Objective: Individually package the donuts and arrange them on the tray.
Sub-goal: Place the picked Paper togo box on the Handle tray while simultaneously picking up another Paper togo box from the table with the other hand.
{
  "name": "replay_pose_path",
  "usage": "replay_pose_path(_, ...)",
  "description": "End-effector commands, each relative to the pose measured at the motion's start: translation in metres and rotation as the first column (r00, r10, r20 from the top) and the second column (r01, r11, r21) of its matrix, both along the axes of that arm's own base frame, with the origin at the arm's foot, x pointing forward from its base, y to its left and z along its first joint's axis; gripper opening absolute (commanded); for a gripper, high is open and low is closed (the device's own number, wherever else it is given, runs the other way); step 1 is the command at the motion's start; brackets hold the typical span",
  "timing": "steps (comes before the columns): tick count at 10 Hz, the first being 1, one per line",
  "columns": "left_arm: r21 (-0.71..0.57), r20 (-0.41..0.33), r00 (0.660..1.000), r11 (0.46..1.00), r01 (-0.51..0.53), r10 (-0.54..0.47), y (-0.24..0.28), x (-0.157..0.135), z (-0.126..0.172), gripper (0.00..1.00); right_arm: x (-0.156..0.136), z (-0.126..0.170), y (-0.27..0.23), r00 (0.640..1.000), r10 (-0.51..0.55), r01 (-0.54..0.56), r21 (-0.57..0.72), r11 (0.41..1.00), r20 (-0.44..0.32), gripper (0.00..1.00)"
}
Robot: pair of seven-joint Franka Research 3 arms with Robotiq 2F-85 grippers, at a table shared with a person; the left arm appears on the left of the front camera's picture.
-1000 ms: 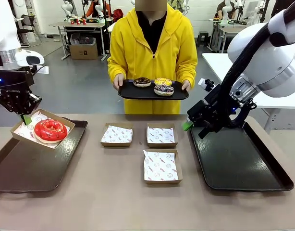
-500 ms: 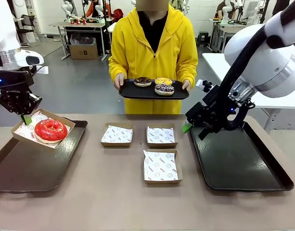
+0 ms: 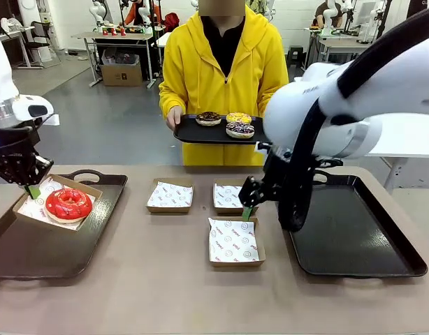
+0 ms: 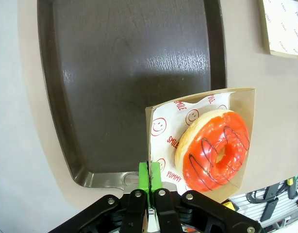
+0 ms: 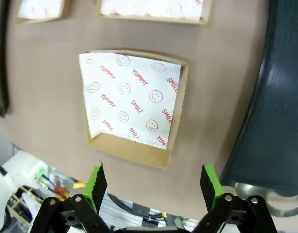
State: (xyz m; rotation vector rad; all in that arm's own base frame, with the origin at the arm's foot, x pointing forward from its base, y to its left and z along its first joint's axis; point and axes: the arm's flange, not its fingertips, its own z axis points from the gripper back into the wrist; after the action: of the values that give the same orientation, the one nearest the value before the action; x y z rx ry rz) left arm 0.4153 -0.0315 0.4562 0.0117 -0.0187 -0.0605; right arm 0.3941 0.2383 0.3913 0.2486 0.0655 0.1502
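Left gripper (image 4: 150, 171) clenched, pads pinching the rim of the left box (image 4: 247, 116). The red donut (image 4: 214, 148) sits in it on printed paper, at the gripper's 2 o'clock, over the left tray (image 4: 115, 58). Right gripper (image 5: 154, 175) released, jaws wide, hanging above a paper-lined box (image 5: 180, 97) at table centre, right tray (image 5: 285, 97) at its 3 o'clock. Other three donuts (image 3: 240, 129) at table 12 o'clock, on the person's tray (image 3: 190, 132).

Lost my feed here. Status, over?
Left tool shut on box edge, red donut inside, over left tray. Right tool open above empty box. Nothing blocking.
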Motion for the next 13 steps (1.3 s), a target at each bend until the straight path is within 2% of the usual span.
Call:
replay_pose_path(1, -0.015, 0.019, 1.000, 1.000, -0.016, 0.016, 0.004, -0.006, -0.012, 0.01, 0.002, -0.013, 0.022, 0.997, -0.079, 0.079, -0.089, 0.993, 0.002, 1.00)
replay_pose_path(5, -0.006, -0.025, 0.999, 0.999, -0.039, 0.039, 0.008, -0.009, -0.036, 0.01, -0.004, -0.050, 0.037, 0.991, -0.137, 0.133, -0.216, 0.967, -0.003, 1.00)
replay_pose_path(6, 0.001, -0.032, 0.999, 0.999, -0.043, 0.043, 0.007, -0.009, -0.039, 0.01, -0.005, -0.056, 0.040, 0.989, -0.148, 0.147, -0.248, 0.957, 0.015, 1.00)
replay_pose_path(8, -0.001, -0.036, 0.999, 1.000, -0.012, 0.012, 0.006, -0.010, -0.031, 0.01, -0.005, -0.059, 0.043, 0.985, -0.165, 0.174, -0.248, 0.953, 0.057, 1.00)
replay_pose_path(9, -0.001, -0.036, 0.999, 1.000, -0.012, 0.012, 0.006, -0.010, -0.031, 0.01, -0.002, -0.052, 0.046, 0.981, -0.179, 0.190, -0.166, 0.968, 0.076, 1.00)
replay_pose_path(10, -0.001, -0.036, 0.999, 1.000, -0.012, 0.012, 0.006, -0.010, -0.031, 0.01, -0.008, -0.057, 0.032, 0.991, -0.135, 0.132, -0.235, 0.963, 0.005, 1.00)
replay_pose_path(13, -0.001, -0.036, 0.999, 1.000, -0.012, 0.012, 0.006, -0.010, -0.031, 0.01, -0.006, -0.055, 0.034, 0.989, -0.145, 0.147, -0.218, 0.965, 0.026, 1.00)
